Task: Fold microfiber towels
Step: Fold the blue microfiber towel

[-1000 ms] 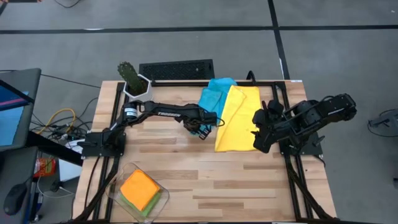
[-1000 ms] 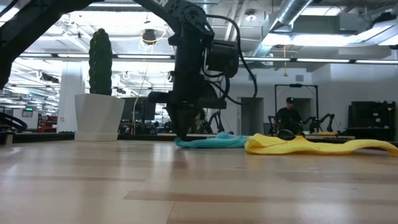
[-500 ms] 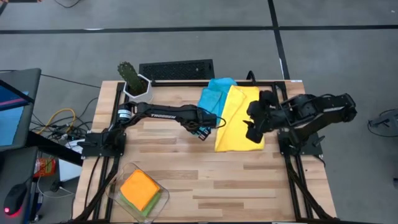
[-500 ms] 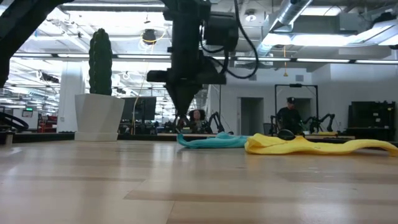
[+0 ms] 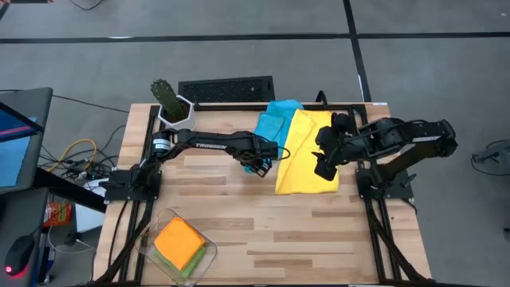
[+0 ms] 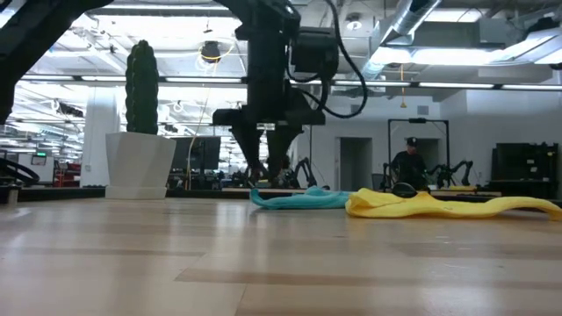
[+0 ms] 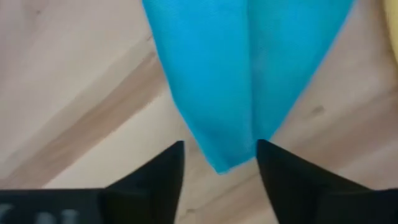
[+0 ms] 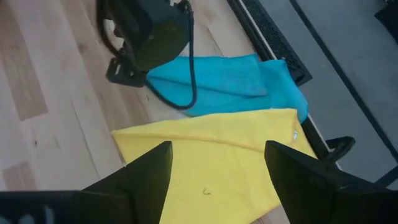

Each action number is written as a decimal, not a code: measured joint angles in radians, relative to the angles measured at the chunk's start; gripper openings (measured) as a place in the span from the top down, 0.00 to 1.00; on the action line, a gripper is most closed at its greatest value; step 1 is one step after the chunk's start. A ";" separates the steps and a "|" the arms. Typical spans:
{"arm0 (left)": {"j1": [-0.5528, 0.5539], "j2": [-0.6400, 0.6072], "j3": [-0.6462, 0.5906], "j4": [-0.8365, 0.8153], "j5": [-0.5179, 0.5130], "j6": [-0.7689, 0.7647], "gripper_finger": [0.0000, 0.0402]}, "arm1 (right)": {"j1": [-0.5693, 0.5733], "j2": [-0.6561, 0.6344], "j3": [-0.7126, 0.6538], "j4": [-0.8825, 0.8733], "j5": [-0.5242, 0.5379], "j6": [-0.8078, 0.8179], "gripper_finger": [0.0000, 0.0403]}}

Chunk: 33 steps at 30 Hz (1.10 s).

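A light blue towel (image 5: 275,121) lies folded and flat at the table's far middle. Its right part is tucked under a yellow towel (image 5: 307,155) that is spread flat beside it. My left gripper (image 5: 259,166) hangs open just above the blue towel's near corner (image 7: 219,163). Its fingers stand on either side of the corner without touching it, clear of the table in the low view (image 6: 266,175). My right gripper (image 5: 323,166) hovers open, high over the yellow towel's near part (image 8: 211,168). A folded orange towel (image 5: 179,239) rests on a green one in a clear bin.
A cactus in a white pot (image 5: 169,104) stands at the far left corner, with a black grille (image 5: 227,89) beyond the far edge. The clear bin (image 5: 203,253) sits at the near left. Bare wood lies across the table's near middle and right.
My left gripper has risen from the table at the blue towel's near corner and then opened. The corner stays lying on the wood. My right gripper has shifted slightly toward the table's far side, out over the yellow towel, and is still open.
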 joint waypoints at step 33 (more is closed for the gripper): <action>0.047 0.000 -0.191 0.162 0.099 -0.018 0.57 | 0.003 0.000 0.000 -0.057 -0.001 -0.018 0.30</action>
